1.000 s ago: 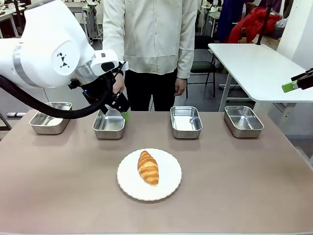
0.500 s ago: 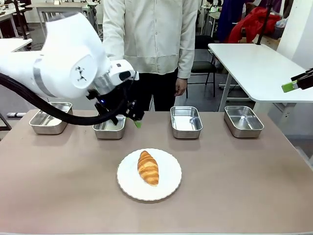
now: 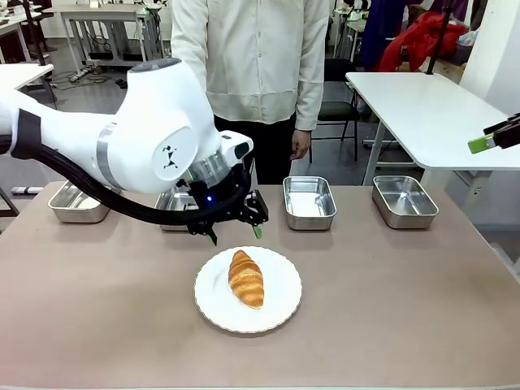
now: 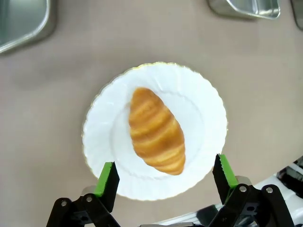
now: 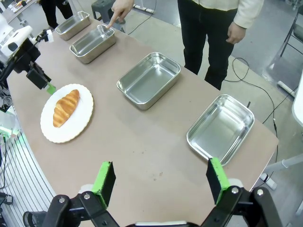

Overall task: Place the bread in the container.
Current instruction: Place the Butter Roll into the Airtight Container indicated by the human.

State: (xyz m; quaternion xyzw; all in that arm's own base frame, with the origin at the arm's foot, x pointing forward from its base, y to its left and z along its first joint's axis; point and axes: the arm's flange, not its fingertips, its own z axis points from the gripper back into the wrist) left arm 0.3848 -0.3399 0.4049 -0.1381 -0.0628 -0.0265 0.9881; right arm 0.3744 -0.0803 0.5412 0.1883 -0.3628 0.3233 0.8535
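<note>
Above the bread (image 3: 246, 279), the left hand (image 3: 236, 234) hangs open, pointing down.

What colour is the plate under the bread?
The plate is white with a scalloped rim and a faint golden edge, clearest in the left wrist view.

White plate (image 4: 203, 109) on brown counter (image 4: 57, 94), bread (image 4: 156, 131) lying diagonal across plate middle. Left jaws spread wide, green pads (image 4: 108, 177) over plate rim, flanking one bread end, holding nothing. Three steel containers (image 4: 23, 21) (image 4: 246, 7) beyond plate, cut off.
</note>
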